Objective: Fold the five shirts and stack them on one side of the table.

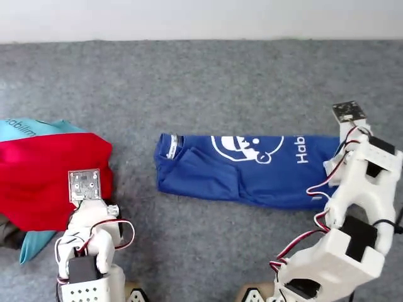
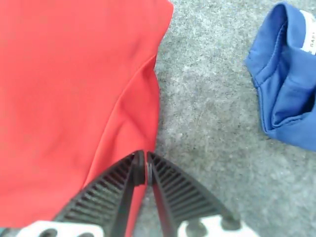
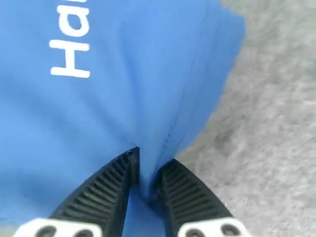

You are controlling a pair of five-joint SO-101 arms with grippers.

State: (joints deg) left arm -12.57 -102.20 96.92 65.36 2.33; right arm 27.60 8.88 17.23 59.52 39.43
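A blue shirt (image 1: 252,170) with white print lies part-folded across the middle of the grey table, collar toward the left. My right gripper (image 3: 148,168) is shut on its right edge, and the blue cloth (image 3: 123,74) bunches into folds between the fingers. A red shirt (image 1: 44,176) lies on top of a pile at the left side. My left gripper (image 2: 144,163) is shut, with its tips at the red shirt's (image 2: 64,89) edge nearest the blue shirt (image 2: 286,94). I cannot tell whether it pinches any red cloth.
A teal shirt (image 1: 28,129) sticks out from under the red one, at the far side and again at the near corner (image 1: 31,245). Some dark cloth (image 1: 5,233) shows at the left edge. Bare grey table (image 1: 208,82) stretches behind the blue shirt.
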